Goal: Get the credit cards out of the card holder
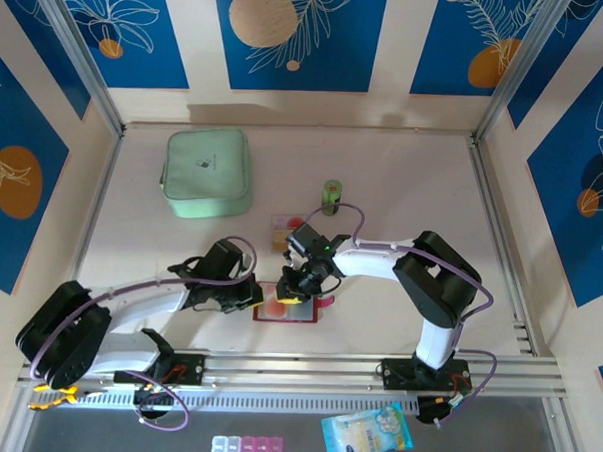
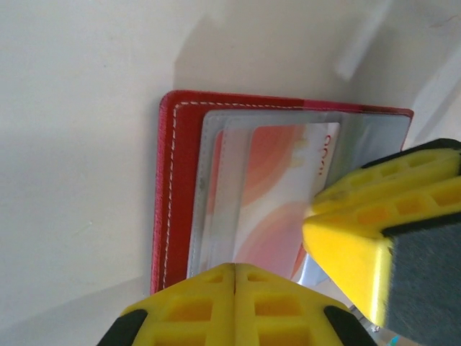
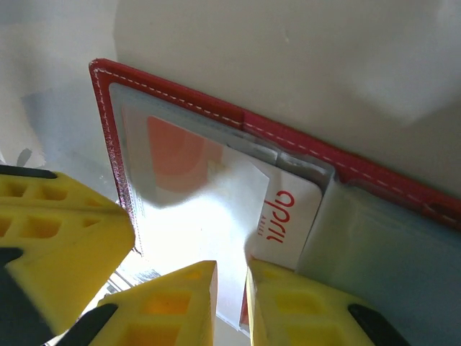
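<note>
Reaching in from the lower left of the overhead view, the left arm lies low and long across the table. Its gripper is closed, fingers pressed together, with the tips at the left edge of the card holder. The right arm rises from its base at lower right, folds at the elbow and stretches leftward, its gripper tipped down over the holder. In the right wrist view its fingers stand only narrowly apart, poised at the whitish card with red lettering, which sticks partway out of a clear sleeve. The holder lies open and flat at lower centre, just above the rail that carries the arm bases. A second card lies loose on the table above it. Farther up, a mint-green case sits at upper left and a small green cylinder near centre. Blue leaf-print panels wall the pale tabletop.
</note>
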Available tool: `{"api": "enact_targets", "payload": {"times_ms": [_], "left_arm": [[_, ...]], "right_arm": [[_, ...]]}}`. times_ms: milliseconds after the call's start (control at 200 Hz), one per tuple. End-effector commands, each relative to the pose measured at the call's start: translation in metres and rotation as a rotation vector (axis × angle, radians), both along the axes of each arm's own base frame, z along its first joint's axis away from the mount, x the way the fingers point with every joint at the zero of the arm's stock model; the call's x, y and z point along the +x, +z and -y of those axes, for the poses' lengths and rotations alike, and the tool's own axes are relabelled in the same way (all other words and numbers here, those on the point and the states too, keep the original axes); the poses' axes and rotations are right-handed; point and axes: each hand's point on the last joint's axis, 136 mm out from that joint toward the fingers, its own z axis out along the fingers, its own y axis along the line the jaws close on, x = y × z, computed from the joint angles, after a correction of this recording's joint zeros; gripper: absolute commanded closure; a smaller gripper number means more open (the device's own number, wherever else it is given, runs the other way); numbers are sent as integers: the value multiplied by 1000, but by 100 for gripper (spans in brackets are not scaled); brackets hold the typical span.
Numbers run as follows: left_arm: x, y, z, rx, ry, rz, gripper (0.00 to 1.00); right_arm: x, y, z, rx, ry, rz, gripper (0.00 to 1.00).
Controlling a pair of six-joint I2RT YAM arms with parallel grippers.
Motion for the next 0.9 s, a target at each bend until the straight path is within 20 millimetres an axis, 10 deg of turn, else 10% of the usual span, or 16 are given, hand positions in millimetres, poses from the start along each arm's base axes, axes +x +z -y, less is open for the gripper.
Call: {"api": "enact_targets", "payload": {"times_ms": [0,475,895], "left_arm": [[7,8,12,-48,-19,13,95],[-8,-12,-7,29,-3,-31,96],[5,16,3,-23,-4,35,95]], "right_arm": [[-1,11,2,-8,11,24,80],[6,30,16,16,-53,63,72],[-1,19,8,58,-46,-1,70]]}}
